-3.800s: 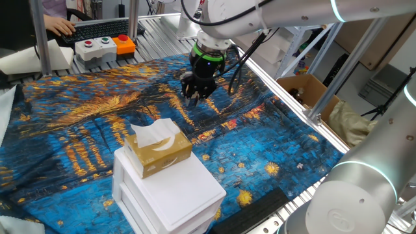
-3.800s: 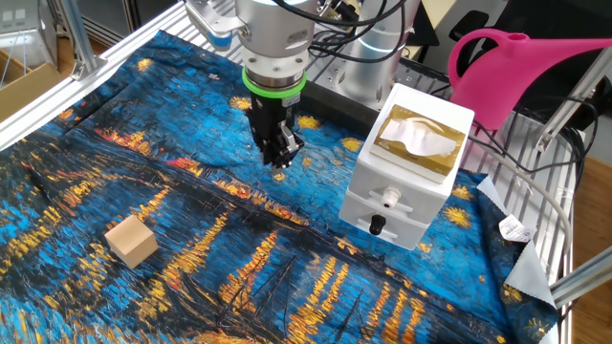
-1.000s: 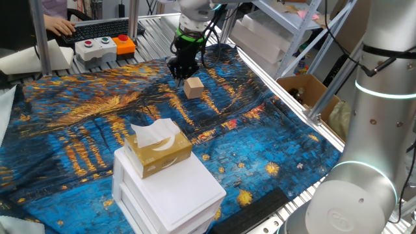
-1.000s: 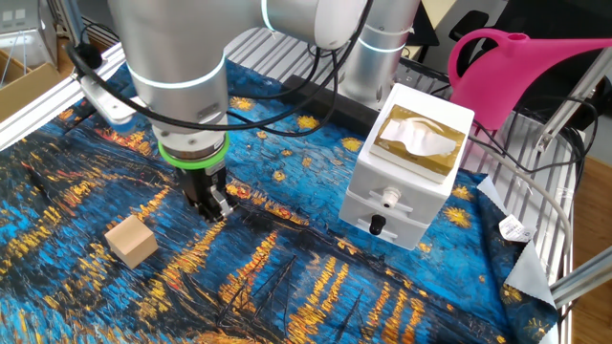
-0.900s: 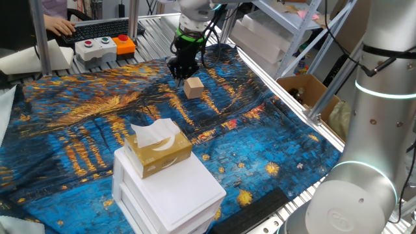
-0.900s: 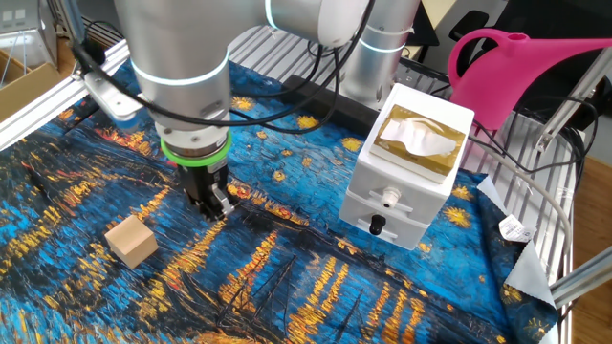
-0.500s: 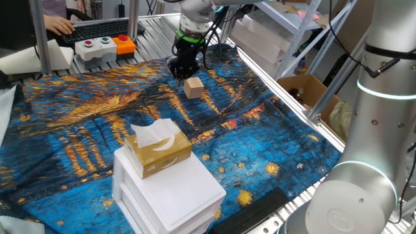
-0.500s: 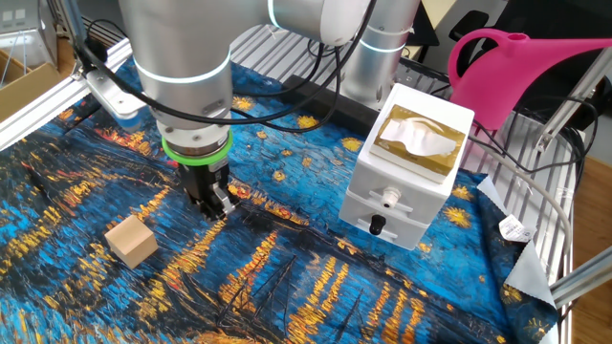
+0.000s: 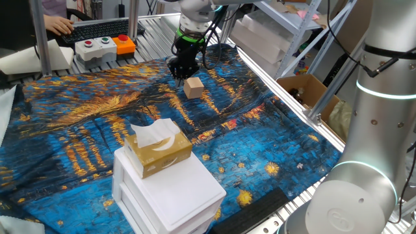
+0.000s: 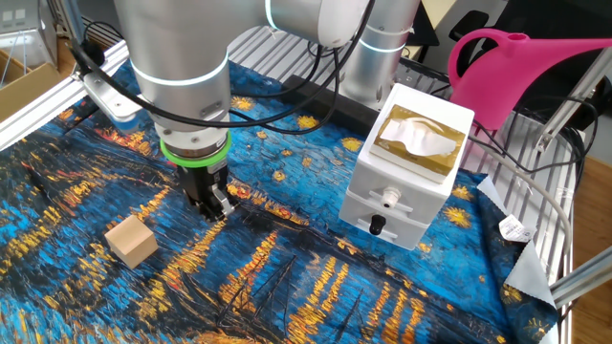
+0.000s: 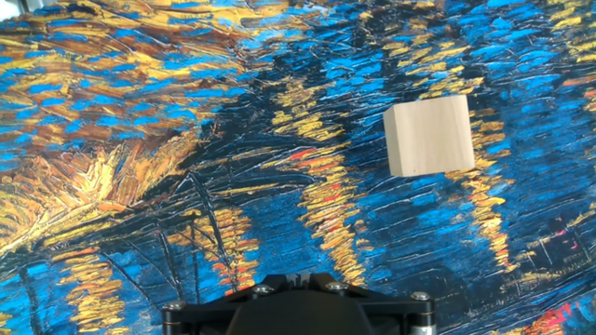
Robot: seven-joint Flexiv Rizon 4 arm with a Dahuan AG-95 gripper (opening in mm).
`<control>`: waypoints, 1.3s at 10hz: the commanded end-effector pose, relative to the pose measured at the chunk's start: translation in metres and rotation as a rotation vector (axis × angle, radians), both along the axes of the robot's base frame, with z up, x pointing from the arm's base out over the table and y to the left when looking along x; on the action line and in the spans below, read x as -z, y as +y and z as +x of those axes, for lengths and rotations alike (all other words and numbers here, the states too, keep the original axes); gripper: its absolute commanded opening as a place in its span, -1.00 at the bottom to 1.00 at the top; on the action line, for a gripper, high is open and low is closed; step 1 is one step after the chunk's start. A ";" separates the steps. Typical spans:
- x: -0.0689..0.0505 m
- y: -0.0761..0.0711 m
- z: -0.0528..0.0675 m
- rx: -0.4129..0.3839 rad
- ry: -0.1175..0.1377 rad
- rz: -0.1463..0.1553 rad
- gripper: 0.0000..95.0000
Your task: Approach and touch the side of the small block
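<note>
Small block (image 10: 131, 241): plain tan cube, flat on cloth, apparently untouched

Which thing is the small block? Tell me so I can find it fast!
Look at the blue and gold starry cloth covering the table. Near the gripper sits the small block: a plain tan cube alone on the cloth, much smaller than the tissue box on white drawers.
</note>
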State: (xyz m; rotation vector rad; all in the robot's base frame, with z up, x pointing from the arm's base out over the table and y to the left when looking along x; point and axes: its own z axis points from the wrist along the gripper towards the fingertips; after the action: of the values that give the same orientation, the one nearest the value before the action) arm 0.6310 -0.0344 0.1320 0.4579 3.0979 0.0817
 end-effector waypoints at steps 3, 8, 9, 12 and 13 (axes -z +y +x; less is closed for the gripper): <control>0.000 0.000 0.001 -0.004 0.000 -0.002 -1.00; 0.000 0.000 0.001 -0.009 0.001 -0.007 -1.00; 0.000 0.000 0.001 -0.007 0.001 -0.008 -1.00; 0.000 0.000 0.001 0.010 0.014 -0.006 -1.00; 0.000 0.000 0.001 0.025 0.030 0.006 -1.00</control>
State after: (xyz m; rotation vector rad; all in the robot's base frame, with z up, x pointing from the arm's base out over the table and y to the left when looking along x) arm 0.6304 -0.0340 0.1330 0.4987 3.1188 0.0849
